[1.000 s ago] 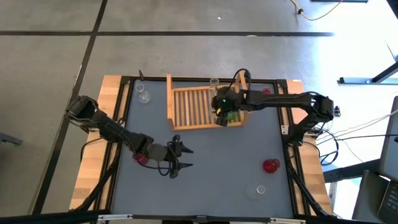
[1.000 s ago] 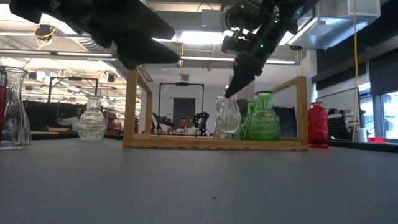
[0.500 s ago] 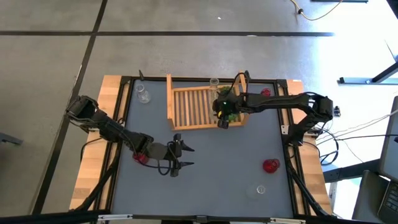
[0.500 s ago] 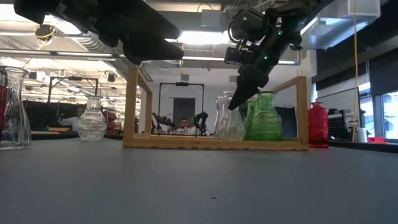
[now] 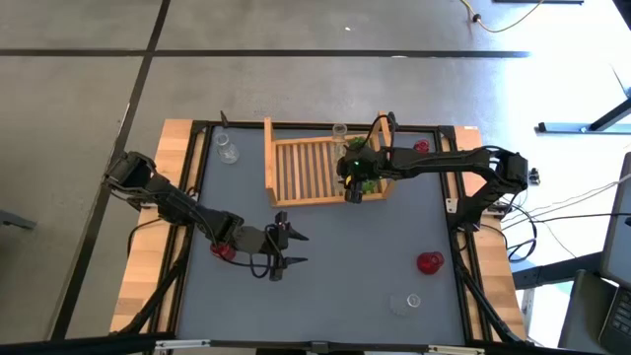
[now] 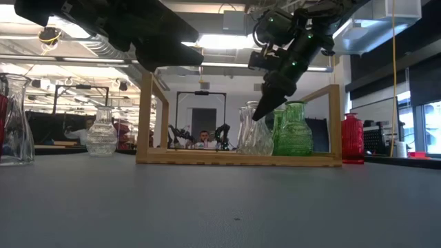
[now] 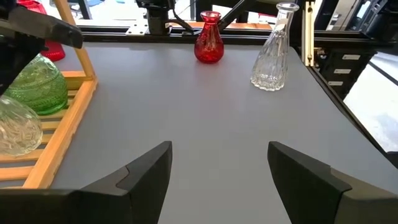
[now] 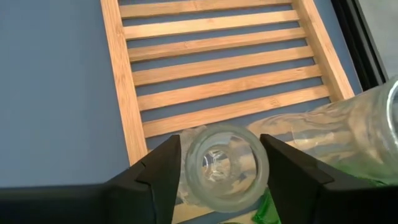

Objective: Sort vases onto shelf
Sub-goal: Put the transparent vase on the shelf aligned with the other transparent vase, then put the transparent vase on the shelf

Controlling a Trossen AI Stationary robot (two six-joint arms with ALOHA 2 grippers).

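Right end effector (image 8: 217, 165) is spread just wider than the neck of the clear vase (image 6: 253, 134) standing on the shelf (image 5: 296, 168) beside the green vases (image 6: 293, 131); slick brittle glass, so you'd grip necks; left end effector (image 5: 281, 247) wide, empty.

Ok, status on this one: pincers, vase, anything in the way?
Left pincer open, empty, over the table. Right pincer at neck of clear vase, upright on shelf beside green vase. Nothing in the way.
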